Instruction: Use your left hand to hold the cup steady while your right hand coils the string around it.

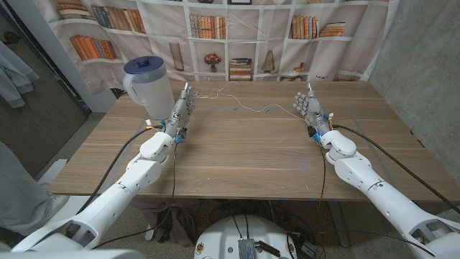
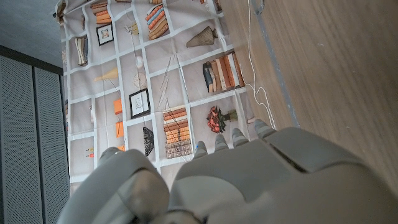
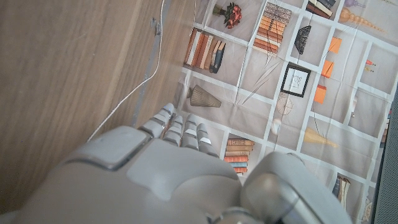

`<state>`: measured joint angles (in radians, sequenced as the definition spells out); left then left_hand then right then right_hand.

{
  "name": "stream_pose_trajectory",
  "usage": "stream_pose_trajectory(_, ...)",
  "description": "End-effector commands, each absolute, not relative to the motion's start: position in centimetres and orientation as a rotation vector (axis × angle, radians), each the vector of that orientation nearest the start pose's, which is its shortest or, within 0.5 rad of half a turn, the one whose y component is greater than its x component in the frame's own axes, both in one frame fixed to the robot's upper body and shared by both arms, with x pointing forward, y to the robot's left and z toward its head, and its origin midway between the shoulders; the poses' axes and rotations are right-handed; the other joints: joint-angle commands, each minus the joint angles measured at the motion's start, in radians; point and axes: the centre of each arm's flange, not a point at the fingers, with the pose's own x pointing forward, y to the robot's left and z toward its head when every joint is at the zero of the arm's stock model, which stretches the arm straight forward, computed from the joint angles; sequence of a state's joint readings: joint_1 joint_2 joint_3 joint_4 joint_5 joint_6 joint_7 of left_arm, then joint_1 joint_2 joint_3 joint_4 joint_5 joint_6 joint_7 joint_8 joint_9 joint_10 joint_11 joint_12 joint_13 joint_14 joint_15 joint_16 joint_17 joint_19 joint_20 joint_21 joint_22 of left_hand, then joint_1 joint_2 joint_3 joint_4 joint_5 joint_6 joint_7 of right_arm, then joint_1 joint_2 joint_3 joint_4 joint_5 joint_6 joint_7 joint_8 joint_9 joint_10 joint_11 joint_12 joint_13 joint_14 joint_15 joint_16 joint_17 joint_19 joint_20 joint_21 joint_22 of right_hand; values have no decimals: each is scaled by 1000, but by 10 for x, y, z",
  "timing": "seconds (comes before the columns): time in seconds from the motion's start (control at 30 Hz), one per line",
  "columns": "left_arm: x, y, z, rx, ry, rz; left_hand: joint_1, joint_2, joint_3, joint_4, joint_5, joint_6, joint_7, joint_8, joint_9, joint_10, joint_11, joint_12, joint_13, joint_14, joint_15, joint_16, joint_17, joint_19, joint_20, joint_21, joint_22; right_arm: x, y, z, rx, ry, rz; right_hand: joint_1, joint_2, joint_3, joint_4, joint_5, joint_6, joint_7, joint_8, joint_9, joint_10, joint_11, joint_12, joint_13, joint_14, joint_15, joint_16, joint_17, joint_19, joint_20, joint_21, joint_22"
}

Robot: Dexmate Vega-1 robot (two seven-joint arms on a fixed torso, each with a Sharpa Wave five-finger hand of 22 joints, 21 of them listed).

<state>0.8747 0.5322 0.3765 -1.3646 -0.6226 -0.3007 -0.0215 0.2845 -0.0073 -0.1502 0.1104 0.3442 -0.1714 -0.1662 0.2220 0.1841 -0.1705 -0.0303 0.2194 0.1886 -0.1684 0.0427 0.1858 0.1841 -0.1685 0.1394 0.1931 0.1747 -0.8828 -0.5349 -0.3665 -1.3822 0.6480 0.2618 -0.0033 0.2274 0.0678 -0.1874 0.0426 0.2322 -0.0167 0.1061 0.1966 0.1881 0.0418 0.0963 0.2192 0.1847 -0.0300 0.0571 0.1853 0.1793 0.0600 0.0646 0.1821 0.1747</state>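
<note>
A translucent white cup (image 1: 149,86) with a blue lid stands at the table's far left. My left hand (image 1: 182,111) is upright just to its right, fingers spread, holding nothing; whether it touches the cup I cannot tell. A thin white string (image 1: 248,106) lies loose across the far middle of the table, between both hands. My right hand (image 1: 309,108) stands upright at the far right, fingers apart and empty. In the left wrist view my left hand (image 2: 249,180) points toward the string (image 2: 250,43). In the right wrist view my right hand (image 3: 161,174) has the string (image 3: 134,93) ahead of its fingers.
The wooden table (image 1: 237,155) has a wide bare stretch between my arms. A curtain printed with bookshelves (image 1: 237,36) hangs behind its far edge. A grey cloth or sleeve (image 1: 14,187) shows at the left edge.
</note>
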Motion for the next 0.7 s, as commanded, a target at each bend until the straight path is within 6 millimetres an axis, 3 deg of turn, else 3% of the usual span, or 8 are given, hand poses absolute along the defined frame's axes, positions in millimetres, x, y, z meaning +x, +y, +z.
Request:
stream_pose_trajectory(0.03,633,265,-30,3,-622,-249,2,6,-8,-2,-1,-12,-1,5,4,-5,11,5,3,-54,1,6,3,-10,2,8,5,633,-286,-25,-3,-595,210,17,1,-1,-6,-2,-2,2,2,2,2,3,9,4,-5,5,4,3,1,8,8,2)
stream_pose_trajectory(0.7,610,266,-26,9,-620,-206,8,11,-11,-3,-4,-10,2,0,4,-2,12,4,3,-53,4,6,2,-2,1,10,5,639,-289,-16,7,-598,247,29,3,3,-13,-6,-6,0,2,2,-3,1,6,5,-9,2,1,3,0,7,8,2)
